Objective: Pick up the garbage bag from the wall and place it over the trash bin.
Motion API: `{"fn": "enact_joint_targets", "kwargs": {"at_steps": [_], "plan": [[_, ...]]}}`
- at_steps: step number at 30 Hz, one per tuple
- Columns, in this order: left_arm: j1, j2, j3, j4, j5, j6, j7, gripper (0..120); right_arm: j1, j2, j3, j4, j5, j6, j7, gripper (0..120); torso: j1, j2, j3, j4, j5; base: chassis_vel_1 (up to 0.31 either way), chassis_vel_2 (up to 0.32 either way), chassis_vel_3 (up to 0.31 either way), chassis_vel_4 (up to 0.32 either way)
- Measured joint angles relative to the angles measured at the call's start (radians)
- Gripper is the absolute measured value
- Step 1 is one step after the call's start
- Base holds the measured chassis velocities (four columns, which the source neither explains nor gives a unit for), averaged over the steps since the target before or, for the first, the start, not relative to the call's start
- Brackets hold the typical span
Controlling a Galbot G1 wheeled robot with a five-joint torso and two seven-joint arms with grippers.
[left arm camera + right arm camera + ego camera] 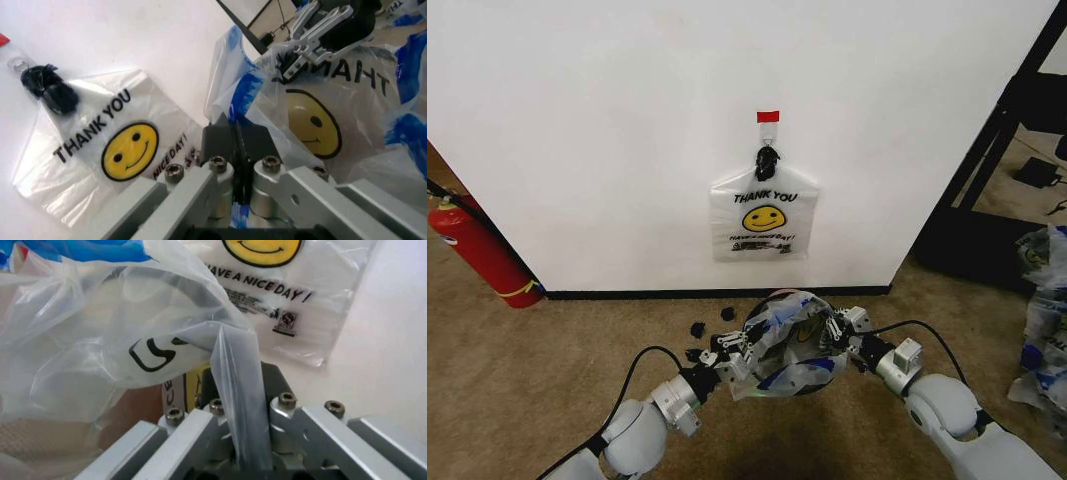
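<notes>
Jaws of both grippers are clenched on the garbage bag (782, 345), one at each side of it. At lower centre of the head view, the left gripper (731, 357) pinches the bag's left edge and the right gripper (835, 332) pinches its right edge, so the thin translucent plastic with blue patches is stretched open between them above the brown carpet (547, 350). The left wrist view shows the plastic squeezed between the closed left jaws, with the right gripper (300, 50) farther off holding the opposite edge beside the bag's yellow smiley print. The right wrist view shows a twisted fold of the bag (133, 340) running down into the closed right jaws.

Higher up at centre frame, a second, flat bag (763, 218) printed "THANK YOU" hangs by black-knotted handles from a small hook (768, 128) under a red tape strip (768, 117) on the white wall (607, 130). A red fire extinguisher (482, 250) leans at the left edge by the black baseboard (627, 294).
</notes>
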Motion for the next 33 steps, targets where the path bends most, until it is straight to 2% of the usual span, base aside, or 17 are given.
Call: {"fn": "enact_joint_targets", "kwargs": {"at_steps": [8, 9, 10, 11, 13, 24, 28, 33], "plan": [[0.000, 0.000, 0.000, 0.000, 0.001, 0.000, 0.000, 0, 0.000, 0.000, 0.000, 0.000, 0.000, 0.000, 0.000, 1, 0.000, 0.000, 0.000, 0.0000, 0.0000, 0.000, 0.000, 0.000, 0.000], [-0.009, 0.010, -0.012, -0.001, -0.050, 0.031, 0.003, 0, 0.000, -0.005, 0.027, -0.023, 0.047, 0.026, -0.122, 1, 0.000, 0.000, 0.000, 0.0005, -0.0002, 0.000, 0.000, 0.000, 0.000], [-0.022, 0.024, -0.033, -0.003, -0.096, 0.066, 0.004, 0, 0.000, -0.014, 0.075, -0.059, 0.096, 0.051, -0.320, 1, 0.000, 0.000, 0.000, -0.0004, 0.0003, 0.000, 0.000, 0.000, 0.000], [-0.023, 0.024, -0.032, -0.004, -0.103, 0.069, 0.007, 0, 0.000, -0.015, 0.080, -0.063, 0.102, 0.054, -0.353, 1, 0.000, 0.000, 0.000, -0.0003, 0.0006, 0.000, 0.000, 0.000, 0.000], [-0.022, 0.025, -0.033, -0.005, -0.107, 0.072, 0.008, 0, 0.000, -0.016, 0.087, -0.068, 0.107, 0.056, -0.382, 1, 0.000, 0.000, 0.000, -0.0001, -0.0006, 0.000, 0.000, 0.000, 0.000], [-0.019, 0.023, -0.034, -0.005, -0.126, 0.073, 0.012, 0, 0.002, -0.012, 0.098, -0.085, 0.093, 0.072, -0.429, 1, 0.000, 0.000, 0.000, 0.0000, -0.0002, 0.000, 0.000, 0.000, 0.000], [-0.013, 0.022, -0.034, 0.000, -0.179, 0.097, 0.015, 0, 0.008, -0.006, 0.109, -0.106, 0.076, 0.104, -0.466, 1, 0.000, 0.000, 0.000, 0.0000, 0.0002, 0.000, 0.000, 0.000, 0.000], [-0.018, 0.027, -0.027, 0.027, -0.299, 0.173, 0.004, 0, 0.027, -0.007, 0.150, -0.146, 0.003, 0.155, -0.576, 1, 0.000, 0.000, 0.000, 0.0000, 0.0001, 0.000, 0.000, 0.000, 0.000]]}}
